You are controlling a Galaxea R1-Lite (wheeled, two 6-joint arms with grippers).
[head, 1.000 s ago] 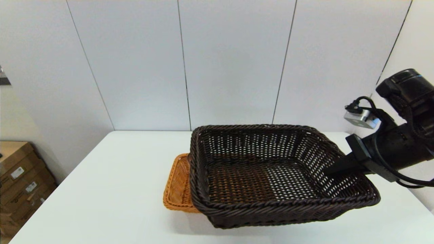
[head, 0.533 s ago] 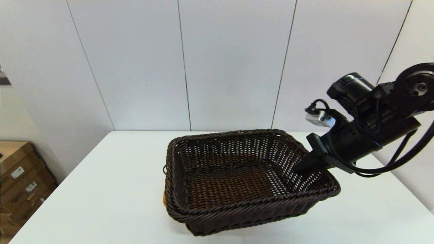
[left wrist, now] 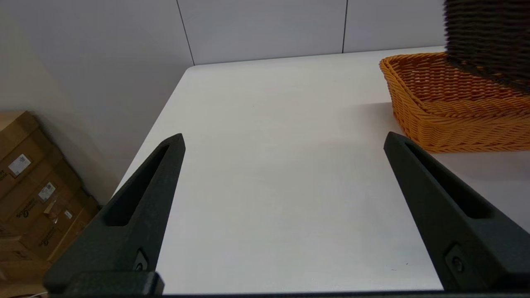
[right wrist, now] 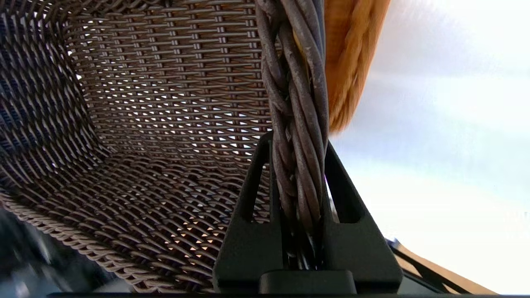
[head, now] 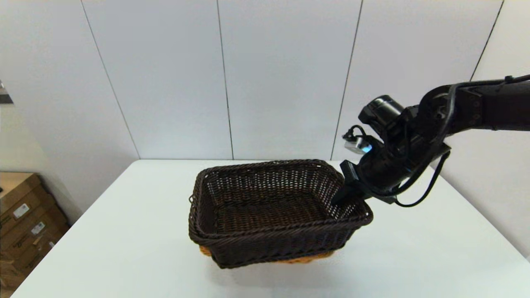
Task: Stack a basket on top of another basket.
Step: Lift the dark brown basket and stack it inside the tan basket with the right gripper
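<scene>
The dark brown basket [head: 269, 211] hangs over the orange-tan basket [head: 304, 259], which shows only as a thin strip under its front edge. My right gripper [head: 341, 196] is shut on the dark basket's right rim. In the right wrist view both fingers [right wrist: 252, 194] clamp the braided rim [right wrist: 296, 124], with the orange-tan basket [right wrist: 350, 62] just beyond it. From the left wrist view, the orange-tan basket [left wrist: 447, 107] stands on the table with the dark basket [left wrist: 488, 37] above it, whether touching I cannot tell. My left gripper [left wrist: 283, 138] is open, held well above the table's near left.
The white table [head: 124, 231] ends at a panelled wall behind. Cardboard boxes [head: 25, 219] stand on the floor past the table's left edge. The right arm [head: 476, 107] reaches in from the right above the table.
The right gripper has carried the dark basket leftward and lower, from beside the orange-tan basket to directly over it. The orange-tan basket is now almost covered.
</scene>
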